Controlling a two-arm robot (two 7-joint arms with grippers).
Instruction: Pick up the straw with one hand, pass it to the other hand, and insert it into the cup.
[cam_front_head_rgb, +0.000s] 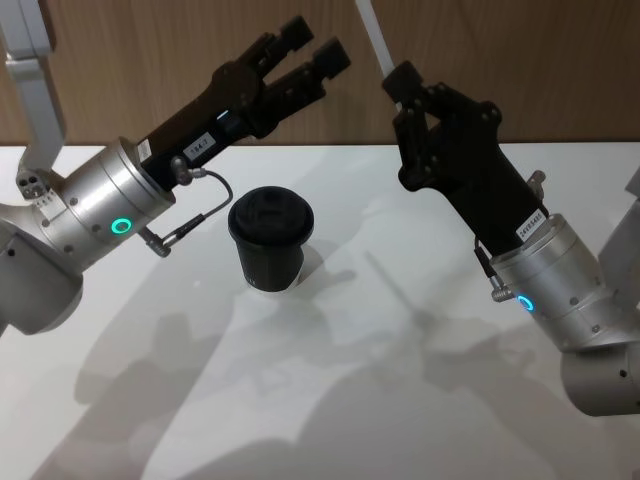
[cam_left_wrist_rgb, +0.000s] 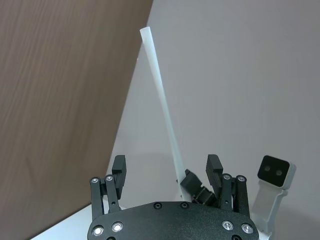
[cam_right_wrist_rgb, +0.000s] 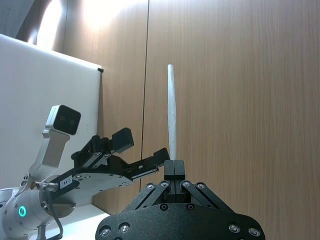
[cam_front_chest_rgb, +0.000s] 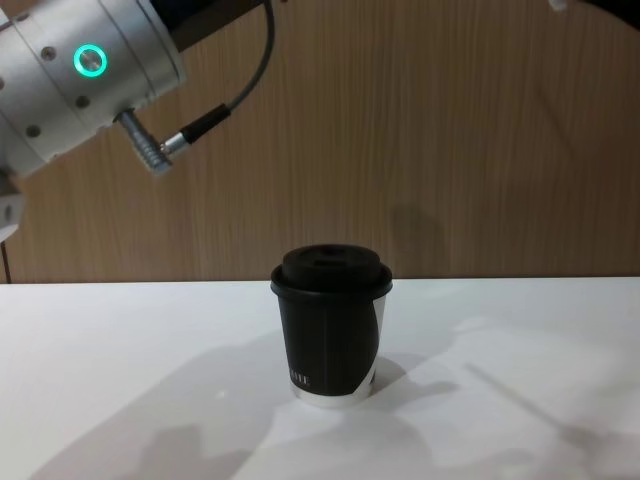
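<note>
While the right gripper (cam_front_head_rgb: 400, 88) hangs high over the far right side of the table (cam_front_head_rgb: 420, 400), its fingers are pressed together on the lower end of the straw (cam_front_head_rgb: 378, 38), pinching it right at the tips. From there the white straw juts up and away from the gripper, leaning a little toward the robot's left, in front of the wood-panelled wall (cam_front_head_rgb: 520, 60). From the right wrist you see it plainly: the two fingers meet with the straw clamped between them, and it runs on in line with the gripper.

The left gripper (cam_front_head_rgb: 315, 45) is raised too, reaching across from the left with its fingers spread wide and the tips pointed toward the straw. It is close to the straw but not touching it (from the left wrist the straw rises in the gap between the two spread fingers (cam_left_wrist_rgb: 119, 169), beyond them, with the other gripper's black tips at its foot). A green ring (cam_front_head_rgb: 121, 226) glows on its silver wrist (cam_front_head_rgb: 95, 205), and a black cable (cam_front_chest_rgb: 235, 100) loops out of a metal plug (cam_front_chest_rgb: 150, 150) on the side.

The cup (cam_front_head_rgb: 270, 245) stands upright on the white table with its lid on. It sits below the two raised grippers, well apart from both and nearer the left arm than the right. Seen low from the front, it shows a white patch on one side and small white lettering near its base.
</note>
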